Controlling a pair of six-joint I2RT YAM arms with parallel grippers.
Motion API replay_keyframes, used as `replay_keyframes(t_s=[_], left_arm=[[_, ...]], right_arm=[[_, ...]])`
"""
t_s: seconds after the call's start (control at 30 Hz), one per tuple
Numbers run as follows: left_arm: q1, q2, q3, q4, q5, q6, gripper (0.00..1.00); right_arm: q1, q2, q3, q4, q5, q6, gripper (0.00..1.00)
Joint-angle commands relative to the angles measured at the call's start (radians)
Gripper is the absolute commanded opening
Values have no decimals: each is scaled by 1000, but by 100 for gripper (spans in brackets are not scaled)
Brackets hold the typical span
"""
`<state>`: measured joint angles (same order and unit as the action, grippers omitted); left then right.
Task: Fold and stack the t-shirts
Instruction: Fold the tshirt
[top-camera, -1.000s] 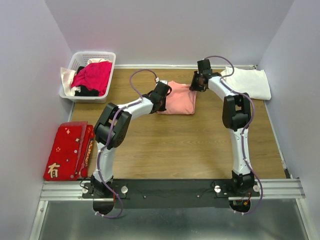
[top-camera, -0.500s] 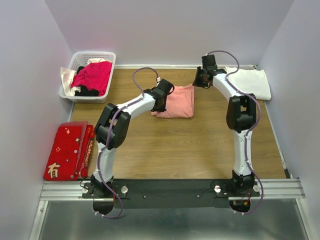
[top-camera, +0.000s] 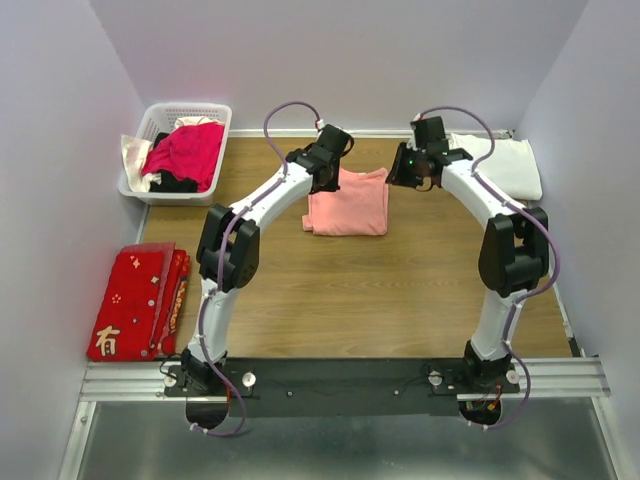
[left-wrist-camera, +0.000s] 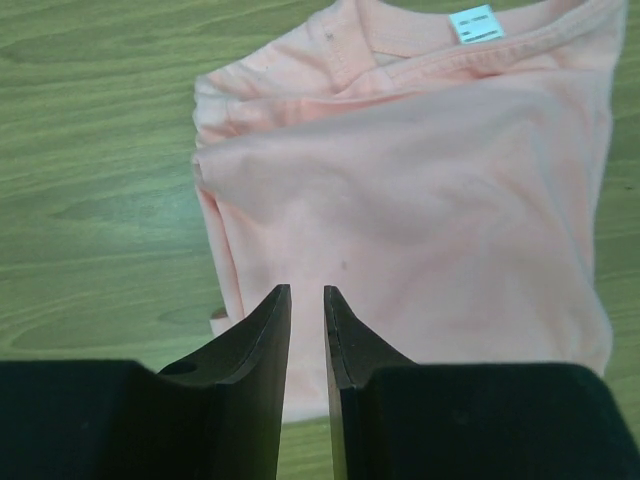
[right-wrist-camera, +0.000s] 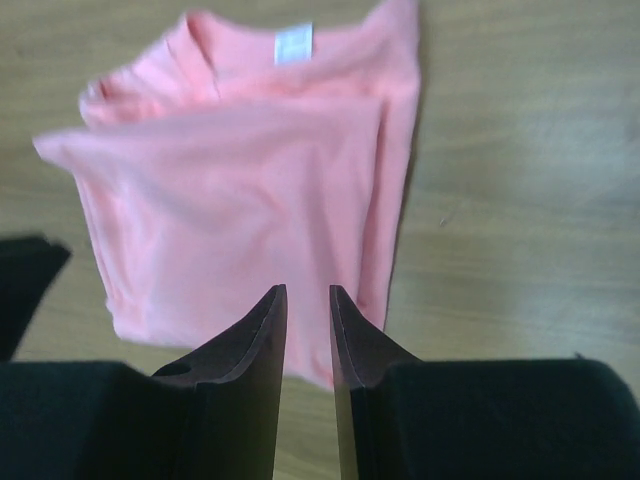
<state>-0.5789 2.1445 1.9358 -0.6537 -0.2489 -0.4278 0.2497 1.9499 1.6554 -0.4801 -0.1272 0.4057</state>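
Top external view: folded salmon-pink t-shirt (top-camera: 348, 203) lies near the table's far edge; left gripper (left-wrist-camera: 306, 300) and right gripper (right-wrist-camera: 307, 300) hover, jaws nearly together, empty.

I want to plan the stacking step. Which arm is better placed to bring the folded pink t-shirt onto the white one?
Probably the right: its claw hangs between the pink t-shirt and the white t-shirt. The left claw is farther.

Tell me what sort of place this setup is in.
Likely a lab test cell for laundry folding, not a home: plain walls box in a wooden table, two arms are bolted to a rail, and a basket of clothes waits beside a folded pink tee.
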Motion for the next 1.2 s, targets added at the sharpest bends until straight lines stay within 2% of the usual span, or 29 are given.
replay_keyframes(t_s=[0.0,0.23,0.43,0.7,1.17], left_arm=[[48,103,57,-23,34,-11,29],[86,196,133,9,45,-11,29],[102,268,219,2,57,-5,29],[117,258,203,35,69,3,29],[177,370,279,32,83,20,29]], right_arm=[[55,-62,-120,-22,-57,-13,32],[135,-65,-169,-9,-86,-18,32],[145,-23,-200,5,-89,-16,31],[143,33,-238,17,-60,-19,28],[143,73,-341,21,-2,15,24]])
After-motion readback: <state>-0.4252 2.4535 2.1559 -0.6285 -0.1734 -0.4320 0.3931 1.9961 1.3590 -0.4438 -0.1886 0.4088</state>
